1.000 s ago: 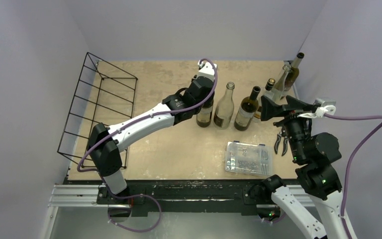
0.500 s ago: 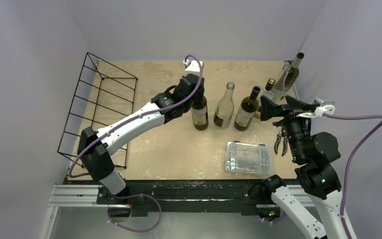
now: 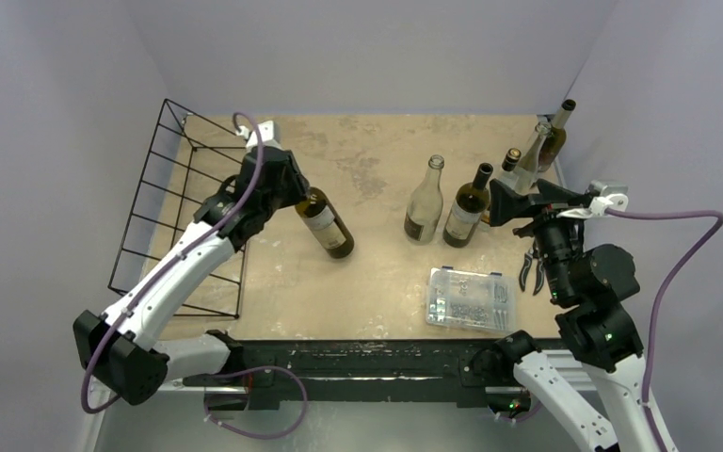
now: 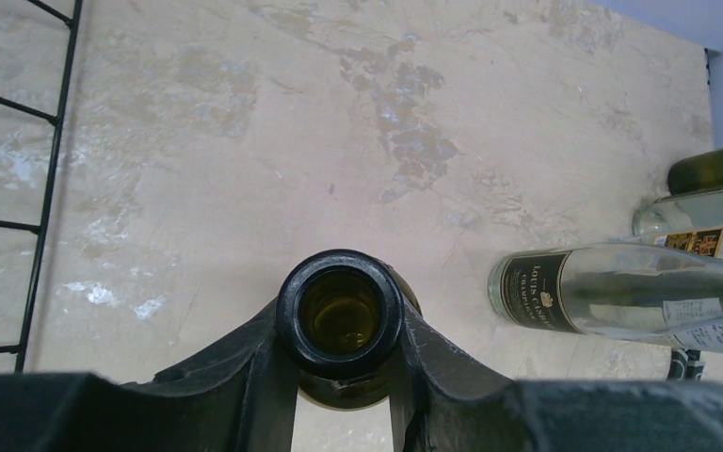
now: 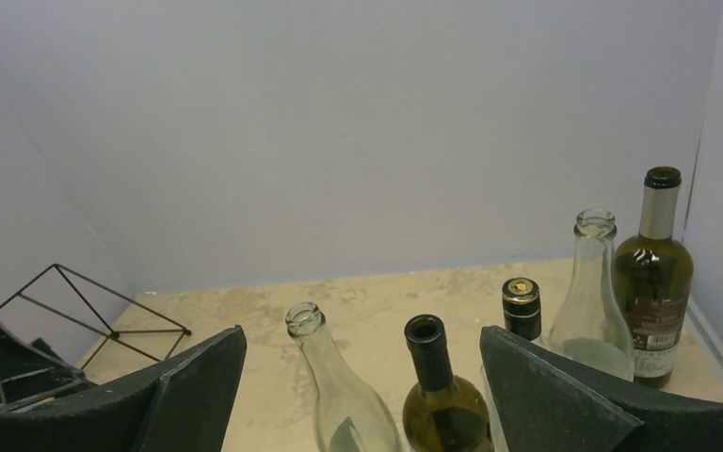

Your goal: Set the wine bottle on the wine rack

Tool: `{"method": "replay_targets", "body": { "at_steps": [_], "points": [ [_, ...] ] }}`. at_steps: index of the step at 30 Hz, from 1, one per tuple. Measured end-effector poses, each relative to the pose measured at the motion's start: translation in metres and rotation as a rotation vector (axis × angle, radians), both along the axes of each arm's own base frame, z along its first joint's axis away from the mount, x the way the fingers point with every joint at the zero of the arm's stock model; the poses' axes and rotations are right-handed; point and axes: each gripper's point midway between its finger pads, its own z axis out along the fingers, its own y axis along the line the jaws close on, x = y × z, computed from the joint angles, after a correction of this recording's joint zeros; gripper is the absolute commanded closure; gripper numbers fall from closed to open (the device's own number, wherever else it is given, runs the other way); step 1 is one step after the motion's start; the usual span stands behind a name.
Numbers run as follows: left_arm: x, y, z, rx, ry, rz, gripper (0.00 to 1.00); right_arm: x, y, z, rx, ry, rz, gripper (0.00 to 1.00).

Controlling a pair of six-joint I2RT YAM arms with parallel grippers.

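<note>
Nearest the arm bases, a clear plastic compartment box of small parts point(image 3: 469, 299) lies flat on the tan wooden tabletop point(image 3: 386, 282), with black-handled pliers point(image 3: 530, 271) just to its right. Above those, the right gripper point(image 3: 525, 201) hangs raised and level with its jaws spread wide and nothing between them, facing the standing bottles.

Mid-table, a clear empty glass bottle point(image 3: 425, 202) and a dark green bottle with a pale label point(image 3: 468, 207) stand upright side by side, well apart from the action on the left.

There, the left gripper point(image 3: 285, 182) is clamped tight on the neck of the dark green wine bottle with a cream label point(image 3: 326, 224). That bottle leans, its long axis running diagonally: open mouth up and left in the grip, base down and right. Whether the base touches the table cannot be told. The left arm stretches long from its base, the wrist crossing in front of the black thin-wire wine rack point(image 3: 213, 124), which holds no bottle.

Farthest back, in the right corner, a black-capped bottle point(image 3: 509, 160), a clear bottle point(image 3: 536, 151) and a green bottle point(image 3: 555, 132) cluster upright.
</note>
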Motion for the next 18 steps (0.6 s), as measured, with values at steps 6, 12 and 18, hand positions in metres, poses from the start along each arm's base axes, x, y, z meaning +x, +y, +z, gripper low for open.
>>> {"method": "replay_targets", "body": {
  "at_steps": [6,12,18],
  "points": [
    [-0.013,0.047,0.015,-0.068,0.000,0.077,1.00,0.001,0.001,-0.001,-0.002,0.004,0.000,0.01],
    [-0.025,0.093,0.030,-0.124,-0.008,0.173,1.00,0.004,0.002,-0.003,-0.006,0.013,0.001,0.01],
    [-0.026,0.136,0.025,-0.197,0.033,0.308,1.00,0.006,0.004,-0.005,-0.010,0.022,0.004,0.01]
  ]
}}
